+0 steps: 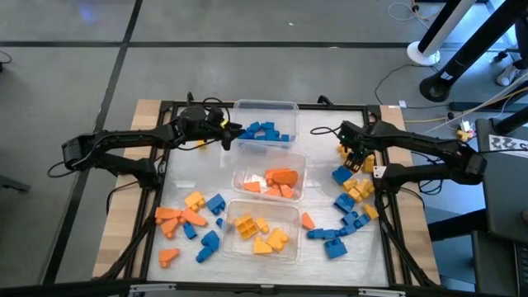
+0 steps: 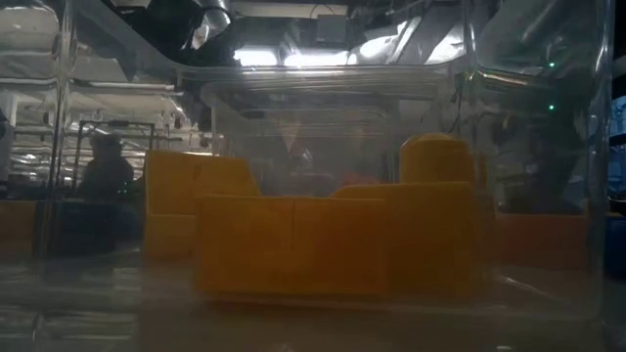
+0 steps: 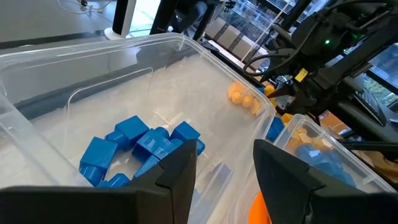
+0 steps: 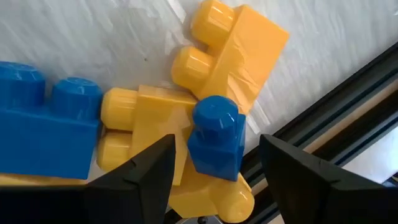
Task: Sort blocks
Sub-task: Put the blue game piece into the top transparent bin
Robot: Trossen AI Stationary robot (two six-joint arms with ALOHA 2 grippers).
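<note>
Three clear tubs stand in a row down the table's middle: the far tub (image 1: 266, 111) holds blue blocks (image 3: 134, 149), the middle tub (image 1: 297, 169) orange ones, the near tub (image 1: 289, 216) yellow ones (image 2: 333, 235). My left gripper (image 3: 224, 180) hovers open and empty over the far tub's left part (image 1: 233, 132). My right gripper (image 1: 353, 157) points down, open, over the loose blocks at the right edge. Its fingers stand on either side of a small blue block (image 4: 214, 137) without touching it. That block sits on yellow blocks (image 4: 236, 50).
Loose orange, blue and yellow blocks lie at the near left (image 1: 194, 223) and along the right side (image 1: 346, 206). A long blue block (image 4: 43, 124) lies beside the yellow ones. The table's black frame rail (image 4: 323, 124) runs close by my right gripper.
</note>
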